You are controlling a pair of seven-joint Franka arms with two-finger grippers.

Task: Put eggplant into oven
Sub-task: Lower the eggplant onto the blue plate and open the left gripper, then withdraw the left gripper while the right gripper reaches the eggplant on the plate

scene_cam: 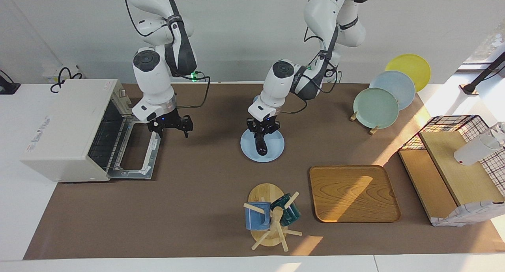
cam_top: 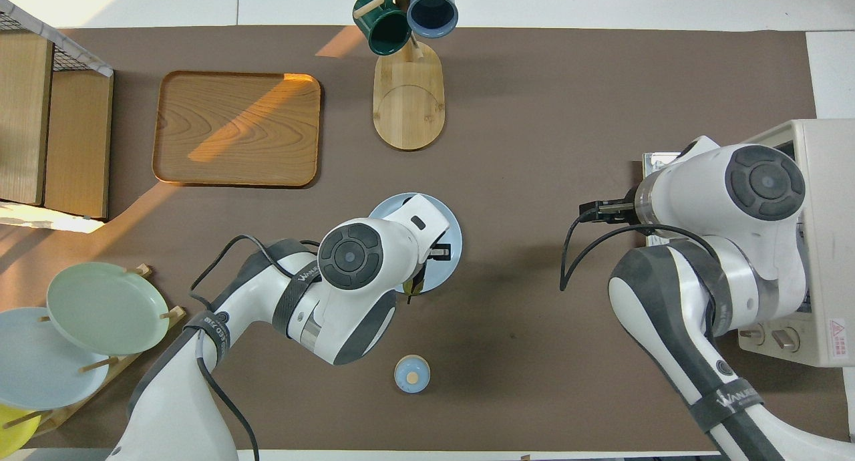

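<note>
The eggplant [scene_cam: 260, 145], dark and glossy, hangs lengthwise over a light blue plate [scene_cam: 247, 150] in the middle of the table. My left gripper [scene_cam: 262, 133] is shut around its middle. Whether its lower end touches the plate I cannot tell. In the overhead view the left wrist covers the eggplant and most of the plate [cam_top: 453, 237]. The white oven [scene_cam: 65, 126] stands at the right arm's end of the table with its door [scene_cam: 136, 155] folded down and the wire rack showing. My right gripper [scene_cam: 173, 131] hovers open and empty beside that door.
A mug tree [scene_cam: 270, 220] with a blue and a green mug and a wooden tray [scene_cam: 353, 193] lie farther from the robots. A rack of plates [scene_cam: 380, 102] and a wire basket [scene_cam: 469, 126] on wooden shelves occupy the left arm's end. A small blue knob-topped lid [cam_top: 412, 373] lies near the robots.
</note>
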